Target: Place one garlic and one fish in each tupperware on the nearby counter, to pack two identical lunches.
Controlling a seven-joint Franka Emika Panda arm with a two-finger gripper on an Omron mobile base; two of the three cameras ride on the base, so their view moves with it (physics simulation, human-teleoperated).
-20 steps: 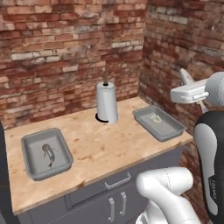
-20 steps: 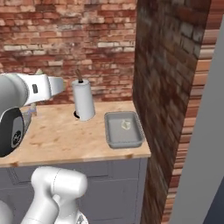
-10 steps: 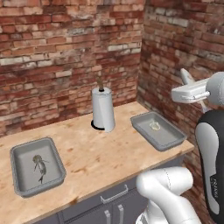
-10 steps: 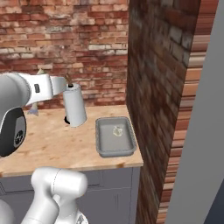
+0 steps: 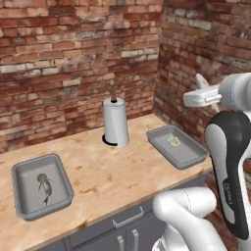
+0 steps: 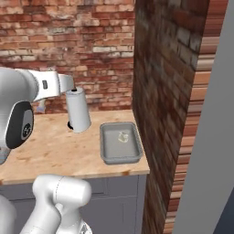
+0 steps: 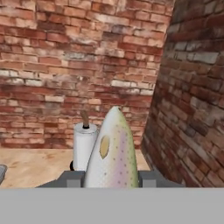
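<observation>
left tupperware (image 5: 19, 172): fish (image 5: 44, 186) inside | paper-towel roll (image 5: 115, 122): mid surface (image 5: 108, 169) | right tupperware (image 5: 188, 158): garlic (image 5: 173, 141) only | tool (image 7: 111, 178): pinching second fish (image 7: 113, 153), held high | risk: slim fish slipping from pinch mid-carry

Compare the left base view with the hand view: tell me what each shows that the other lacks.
Left base view alone: the left tupperware holding a fish, and the right tupperware holding a garlic. Hand view alone: a second fish, seen close, clamped in the gripper. Both: the paper-towel roll, the wooden counter and the brick wall.
</observation>
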